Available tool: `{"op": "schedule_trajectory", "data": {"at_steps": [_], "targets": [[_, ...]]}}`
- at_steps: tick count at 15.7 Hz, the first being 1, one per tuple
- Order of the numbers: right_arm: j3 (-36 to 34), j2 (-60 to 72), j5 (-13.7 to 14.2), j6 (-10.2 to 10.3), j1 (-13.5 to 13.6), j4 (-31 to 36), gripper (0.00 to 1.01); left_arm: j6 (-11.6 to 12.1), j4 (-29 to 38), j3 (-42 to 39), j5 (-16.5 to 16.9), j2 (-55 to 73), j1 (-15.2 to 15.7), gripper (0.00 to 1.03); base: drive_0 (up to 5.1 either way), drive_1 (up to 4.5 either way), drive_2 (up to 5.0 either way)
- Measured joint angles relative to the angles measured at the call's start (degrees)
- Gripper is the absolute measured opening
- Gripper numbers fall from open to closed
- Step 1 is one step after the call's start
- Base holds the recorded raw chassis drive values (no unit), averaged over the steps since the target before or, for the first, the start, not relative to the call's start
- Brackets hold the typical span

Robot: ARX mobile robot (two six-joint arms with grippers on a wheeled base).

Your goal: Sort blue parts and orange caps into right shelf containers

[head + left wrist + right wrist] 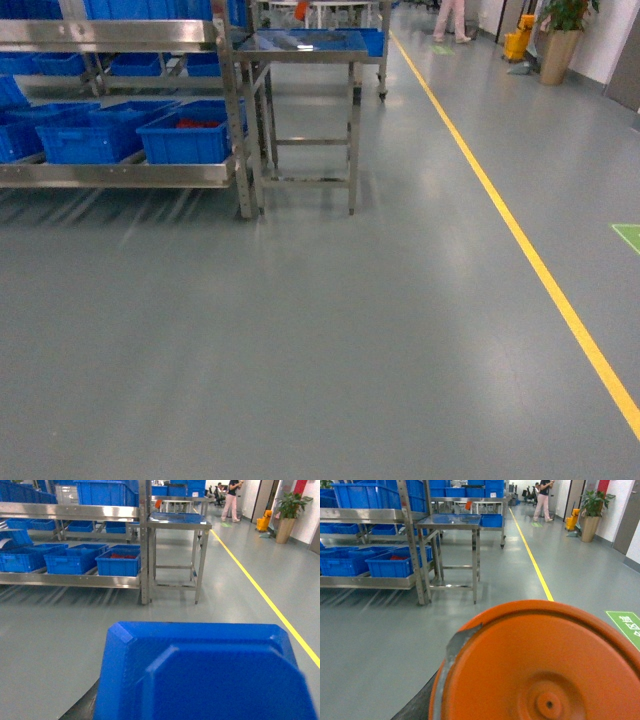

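A blue part (205,675) is filling the left wrist view and an orange cap (540,665) the right (neither claw's opening is showing, so grip cannot be told). Farther off, blue crates (190,135) are sitting on the steel shelf (120,172) beside a steel table (300,48).

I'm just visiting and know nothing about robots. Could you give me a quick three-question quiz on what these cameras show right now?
1. True or false: the yellow floor line runs to the right of the steel table.
2. What colour fills the crate nearest that table? A green, B red-orange, C white.
3. What colour is the big round object filling the right wrist view?

Key: 1 true. 2 B. 3 orange.
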Motion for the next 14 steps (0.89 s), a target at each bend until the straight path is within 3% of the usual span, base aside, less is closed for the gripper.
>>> {"op": "schedule_trajectory", "data": {"at_steps": [14], "targets": [[0.0, 0.0, 0.0, 0.0, 0.0, 0.0, 0.43, 0.0, 0.3, 0.0, 0.1, 0.0, 0.0, 0.42, 0.0, 4.35, -4.3]]}}
